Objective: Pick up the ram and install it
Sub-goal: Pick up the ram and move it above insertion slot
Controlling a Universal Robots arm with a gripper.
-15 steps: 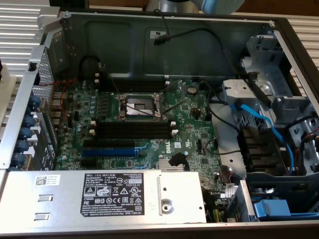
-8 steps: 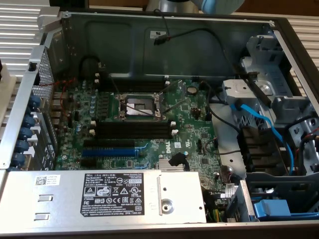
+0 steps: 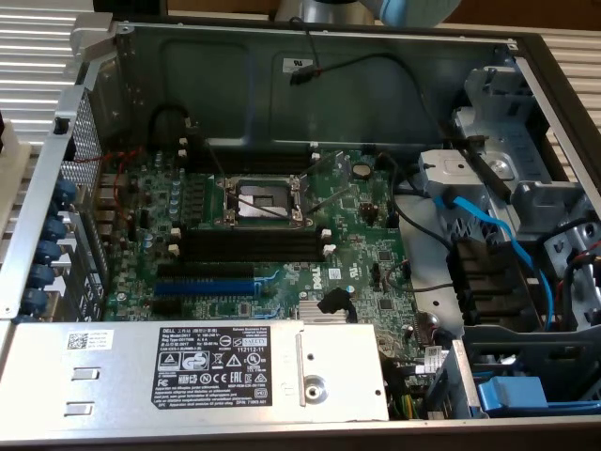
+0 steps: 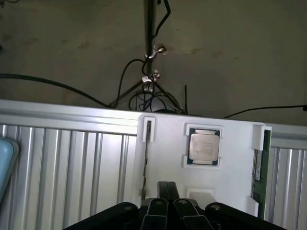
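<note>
The ram [image 4: 259, 173], a narrow green stick, lies in a slot at one edge of a white holder tray [image 4: 230, 167]. My gripper [image 4: 168, 188] hovers over the tray's near edge, apart from the ram. Its black fingers [image 4: 163, 191] are pressed together with nothing between them. In the exterior view, the open computer case shows the green motherboard [image 3: 357, 272]. Its long black memory slots [image 3: 249, 242] with white end clips stand just below the CPU socket [image 3: 260, 200], with nothing in them.
A CPU chip [image 4: 205, 146] sits in the tray's middle pocket, and a thin slit [image 4: 146, 158] runs along its other side. Ribbed metal [image 4: 72, 167] surrounds the tray. In the case are a blue expansion slot [image 3: 205, 285], the labelled power supply [image 3: 188, 371], blue cables [image 3: 498, 235] and a drive cage.
</note>
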